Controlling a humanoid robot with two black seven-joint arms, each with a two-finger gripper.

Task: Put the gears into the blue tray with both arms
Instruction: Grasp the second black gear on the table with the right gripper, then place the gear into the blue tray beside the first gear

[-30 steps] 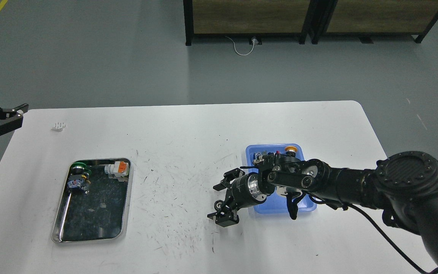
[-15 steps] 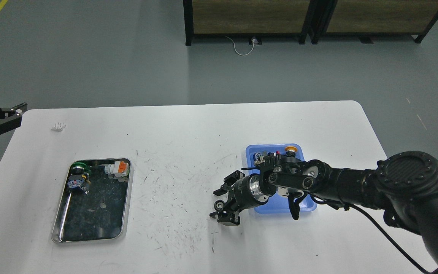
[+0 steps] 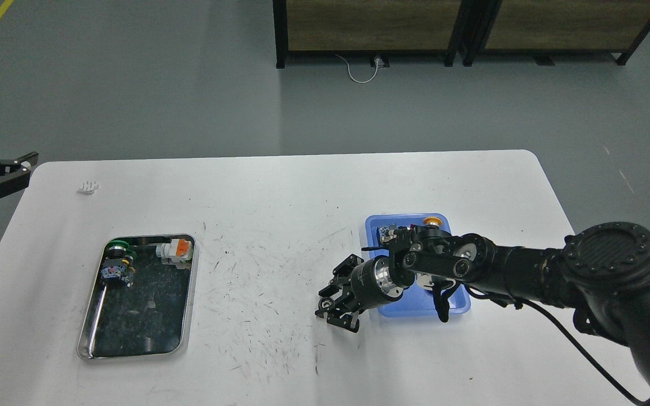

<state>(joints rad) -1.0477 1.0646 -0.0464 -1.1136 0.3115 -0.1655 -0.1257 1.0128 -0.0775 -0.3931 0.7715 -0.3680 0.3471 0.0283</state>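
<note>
- A small black toothed gear (image 3: 324, 305) with a shiny hub is seen between the fingers of the right gripper (image 3: 338, 305), just left of the blue tray (image 3: 374, 227).
- The tray lies toward the table's (image 3: 280, 186) right edge (partly hidden by the arm).
- Whether the gear is clamped cannot be told.
- The left gripper (image 3: 4, 176) is spread, off the left edge.

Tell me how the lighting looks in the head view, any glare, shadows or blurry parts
Head view: even, soft overhead light; the white table shows only faint shadows. Small bright glints sit on the steel tray rim and on the right arm's silver wrist ring. The image is sharp overall, but the black right end effector blends into one dark mass, and the left end effector is small at the frame's edge.
</note>
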